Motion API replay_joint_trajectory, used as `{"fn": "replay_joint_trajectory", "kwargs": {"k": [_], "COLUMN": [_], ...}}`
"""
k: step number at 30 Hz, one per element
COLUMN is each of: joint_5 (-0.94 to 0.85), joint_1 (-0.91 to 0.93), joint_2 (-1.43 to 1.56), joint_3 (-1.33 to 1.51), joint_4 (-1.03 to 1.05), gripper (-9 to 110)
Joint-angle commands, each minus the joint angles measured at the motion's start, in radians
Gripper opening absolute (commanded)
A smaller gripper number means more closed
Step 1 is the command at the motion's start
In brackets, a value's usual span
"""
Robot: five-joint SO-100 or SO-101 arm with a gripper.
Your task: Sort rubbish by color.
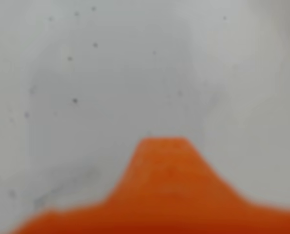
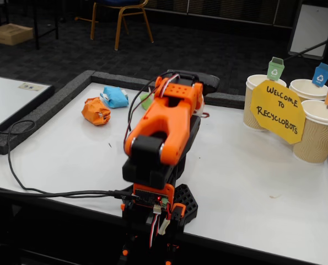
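In the wrist view a blurred orange gripper [image 1: 162,146] finger fills the lower edge over bare white table [image 1: 135,73]; whether it is spread or closed I cannot tell, and it pinches nothing visible. In the fixed view the orange ball [image 2: 96,110] and blue ball [image 2: 114,96] touch, left of the folded arm [image 2: 164,127]; a green sliver [image 2: 146,101] peeks behind it. The three tagged cups [image 2: 320,132] stand well off right. Apparently nothing is sorted yet.
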Motion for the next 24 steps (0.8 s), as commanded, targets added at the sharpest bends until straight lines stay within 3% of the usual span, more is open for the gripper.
{"fn": "replay_joint_trajectory", "kwargs": {"k": [1, 14, 24], "joint_5": [-0.021, -0.023, -0.026], "joint_1": [0.020, 0.032, -0.216], "joint_2": [-0.117, -0.512, -0.546], "joint_3": [-0.259, -0.868, -0.986], "joint_4": [-0.060, 0.044, 0.120], "gripper": [4, 7, 8]}}
